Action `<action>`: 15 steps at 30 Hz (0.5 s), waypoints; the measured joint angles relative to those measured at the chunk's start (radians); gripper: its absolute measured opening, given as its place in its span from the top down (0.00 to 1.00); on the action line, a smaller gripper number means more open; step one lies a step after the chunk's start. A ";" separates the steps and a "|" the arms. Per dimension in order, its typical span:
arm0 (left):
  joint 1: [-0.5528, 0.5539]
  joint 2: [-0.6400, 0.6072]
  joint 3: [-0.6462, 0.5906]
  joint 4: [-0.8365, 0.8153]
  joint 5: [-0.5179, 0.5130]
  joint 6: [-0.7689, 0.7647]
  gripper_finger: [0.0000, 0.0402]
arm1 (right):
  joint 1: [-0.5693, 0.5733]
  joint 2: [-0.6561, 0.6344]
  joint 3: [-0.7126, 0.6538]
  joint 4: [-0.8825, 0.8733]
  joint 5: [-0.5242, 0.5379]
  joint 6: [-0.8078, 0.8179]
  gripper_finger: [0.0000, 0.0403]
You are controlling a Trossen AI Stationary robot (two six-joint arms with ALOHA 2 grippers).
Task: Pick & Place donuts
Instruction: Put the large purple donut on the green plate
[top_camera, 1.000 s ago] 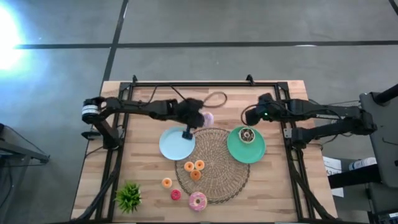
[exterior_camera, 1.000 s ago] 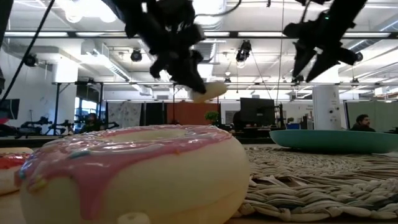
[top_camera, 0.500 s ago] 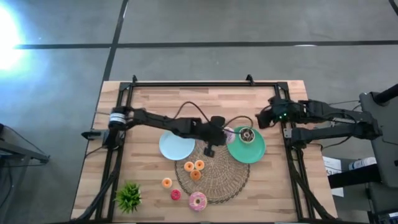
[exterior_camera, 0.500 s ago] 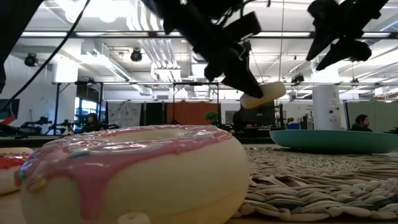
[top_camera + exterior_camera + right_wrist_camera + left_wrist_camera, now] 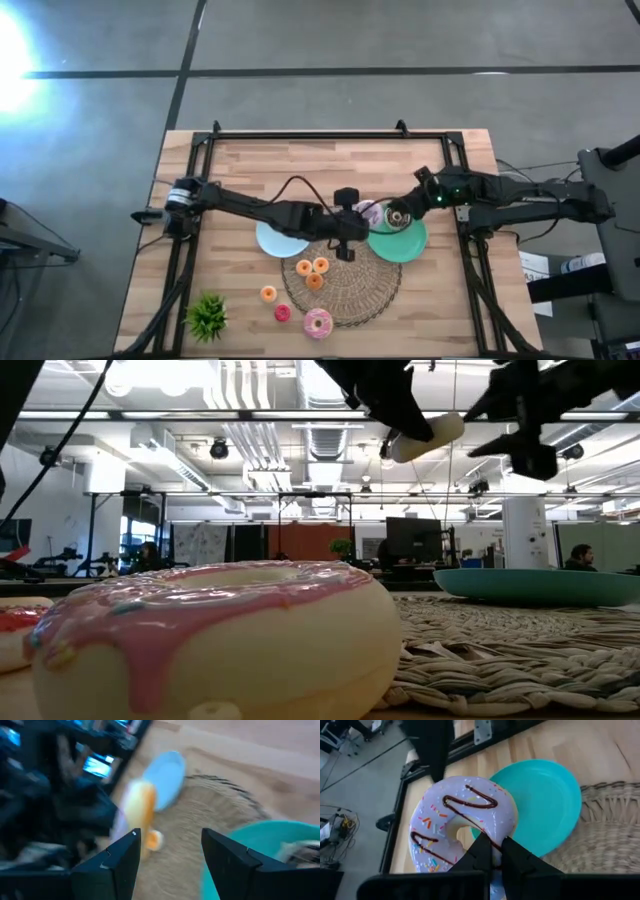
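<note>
My left gripper [image 5: 495, 851] is shut on the lilac-white frosted donut [image 5: 462, 822], held in the air at the green plate's [image 5: 405, 243] left rim. In the high view the donut [image 5: 368, 212] shows just right of that gripper [image 5: 347, 228]. My right gripper [image 5: 403, 212] hovers open above the dark brown donut [image 5: 397, 216], which lies flat on the green plate. The pink-frosted donut [image 5: 318, 323] lies at the woven mat's [image 5: 350, 285] near edge. Tiny orange donuts [image 5: 313, 270] lie on the mat. Another orange one [image 5: 268, 294] and a red-pink one [image 5: 283, 313] lie on the wood. My left gripper pinches the lilac-white donut by one side of its ring [image 5: 492, 837], between the hole and the outer rim. The fingers [image 5: 482, 854] come at its frosted face from above. The donut is lifted clear and tilted in the low view [image 5: 427, 435], high over the green plate [image 5: 540, 582].
The light-blue plate [image 5: 275, 238] lies left of the mat under my left arm. A small spiky green plant [image 5: 207, 316] stands at the near left corner. A dark frame rail [image 5: 330, 135] runs along the far edge. Bare wood lies near right of the mat.
My left gripper has carried the lilac-white donut from beyond the mat's far edge toward the table's right, to the green plate's left rim, and has risen. My right gripper first drew back to the right, then came left and nearer, over the brown donut on the green plate.
</note>
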 joint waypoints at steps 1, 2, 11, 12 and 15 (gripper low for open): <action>-0.003 0.001 -0.003 0.003 -0.003 0.000 1.00 | -0.001 0.006 -0.012 0.045 -0.018 0.019 0.50; -0.003 0.001 -0.005 0.006 -0.006 -0.003 1.00 | 0.000 0.010 -0.022 0.069 -0.031 0.031 0.50; 0.025 0.005 -0.006 0.037 0.026 0.002 1.00 | 0.004 0.068 -0.027 0.131 -0.076 0.080 0.50; 0.027 0.009 -0.006 0.036 0.029 0.001 1.00 | 0.004 0.071 -0.022 0.133 -0.075 0.080 0.50; 0.028 0.025 -0.006 0.026 0.036 0.000 1.00 | 0.004 0.071 -0.016 0.130 -0.076 0.080 0.48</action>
